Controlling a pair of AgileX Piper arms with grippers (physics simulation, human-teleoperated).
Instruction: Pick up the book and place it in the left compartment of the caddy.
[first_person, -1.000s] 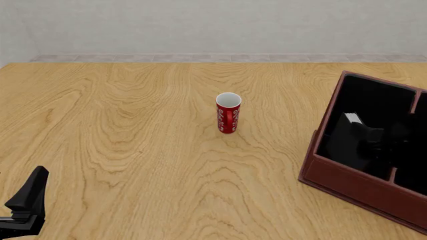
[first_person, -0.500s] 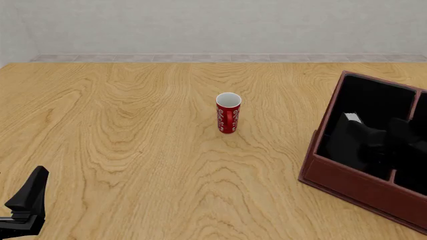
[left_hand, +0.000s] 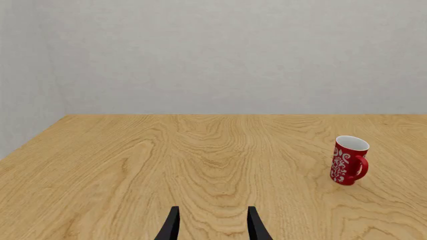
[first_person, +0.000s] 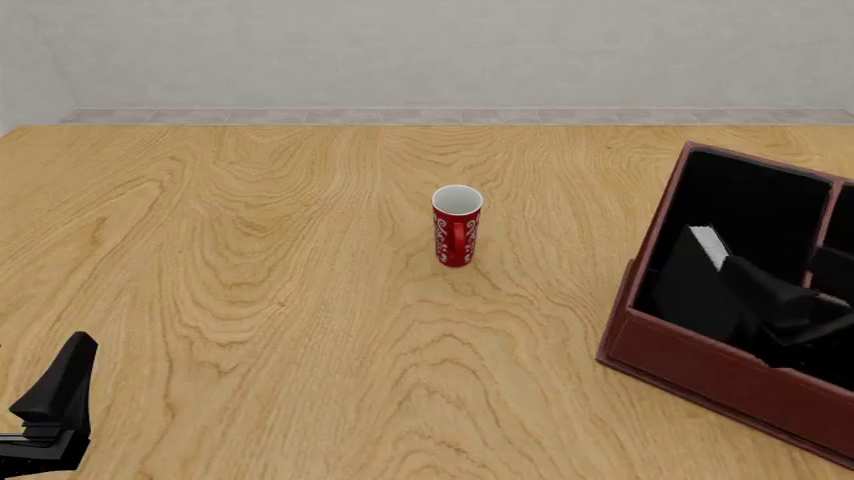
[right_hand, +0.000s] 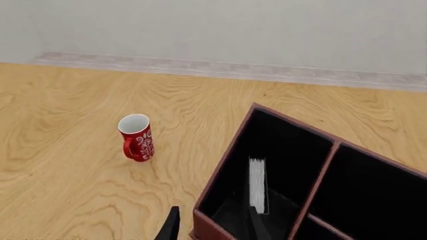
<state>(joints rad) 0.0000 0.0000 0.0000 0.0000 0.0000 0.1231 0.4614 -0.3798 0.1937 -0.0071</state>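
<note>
At right of the front frame, I see the book (first_person: 697, 272) standing in the caddy's (first_person: 694, 362) left compartment (first_person: 747, 205); my right gripper (right_hand: 212, 227) is parted, empty; left gripper (left_hand: 212, 226) likewise parted.

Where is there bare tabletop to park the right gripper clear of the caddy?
Bare wood lies between the red mug and the caddy, and a wider patch between the mug and the left gripper. It is crowded inside the left compartment, where the book stands with the right gripper beside it.
</note>
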